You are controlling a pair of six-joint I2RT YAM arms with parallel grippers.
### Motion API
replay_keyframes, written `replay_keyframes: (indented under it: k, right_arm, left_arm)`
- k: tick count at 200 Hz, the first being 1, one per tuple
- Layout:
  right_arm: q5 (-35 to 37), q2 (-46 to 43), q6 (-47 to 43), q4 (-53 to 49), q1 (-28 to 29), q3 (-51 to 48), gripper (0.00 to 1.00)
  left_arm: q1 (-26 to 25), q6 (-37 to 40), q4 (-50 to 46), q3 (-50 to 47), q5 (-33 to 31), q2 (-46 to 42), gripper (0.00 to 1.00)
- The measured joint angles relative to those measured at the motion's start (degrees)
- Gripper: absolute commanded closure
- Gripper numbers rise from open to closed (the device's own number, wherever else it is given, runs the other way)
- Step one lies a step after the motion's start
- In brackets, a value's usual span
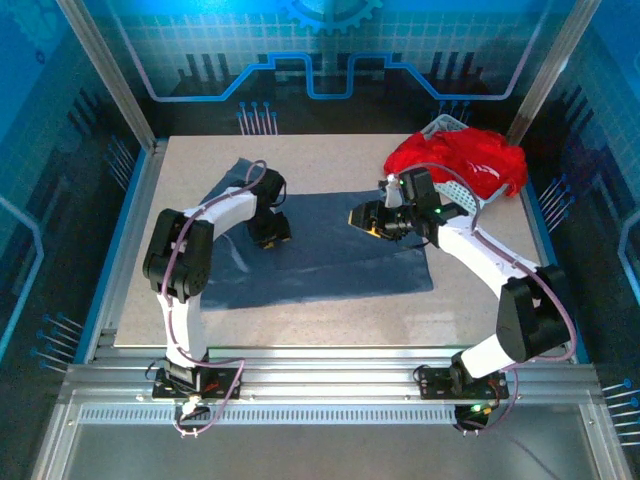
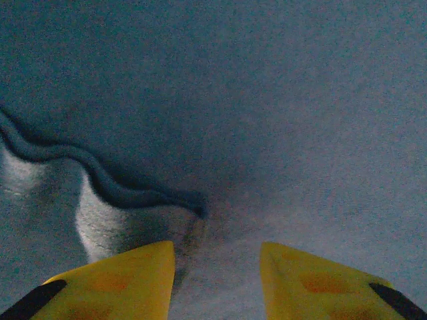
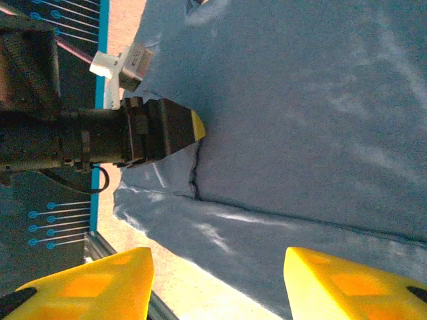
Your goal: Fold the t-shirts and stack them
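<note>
A plain dark slate-blue cloth t-shirt [image 1: 330, 245] lies spread flat mid-table on the speckled beige table [image 1: 300, 322]. The left gripper [image 2: 217, 280] points down at its left part, yellow jaws apart beside a wavy fold. The right gripper [image 3: 217, 283] hangs open over the shirt's right part. Bright red cloth t-shirts [image 1: 460, 160] lie heaped on the white perforated plastic basket [image 1: 447, 124] at the far right.

Bare table [image 1: 330, 320] along near edge: passable. Far right corner blocked: basket [image 1: 447, 127] heaped with red t-shirts [image 1: 460, 160].
</note>
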Motion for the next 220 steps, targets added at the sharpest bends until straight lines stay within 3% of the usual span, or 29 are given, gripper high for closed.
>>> replay_keyframes:
  k: [69,132,176,202,220]
  right_arm:
    - [-1.4,-0.2,1.3,1.4,-0.1,-1.0,0.45]
    - [-1.4,-0.2,1.8,1.8,-0.1,-1.1,0.46]
    - [-1.6,-0.2,2.0,1.8,-0.1,-1.1,0.46]
    - [-1.8,-0.2,2.0,1.8,-0.1,-1.1,0.47]
    - [-1.8,-0.1,2.0,1.8,-0.1,-1.1,0.47]
  left_arm:
    - [-0.2,3.3,0.0,0.6,-2.7,2.5,0.69]
    - [-1.0,4.9,0.0,1.3,-6.2,2.8,0.89]
    - [-1.9,5.6,-0.3,1.7,-8.1,2.8,0.90]
    - [-2.3,5.8,-0.9,1.9,-8.9,2.8,0.99]
    - [-2.4,5.9,-1.1,1.9,-9.4,2.8,1.00]
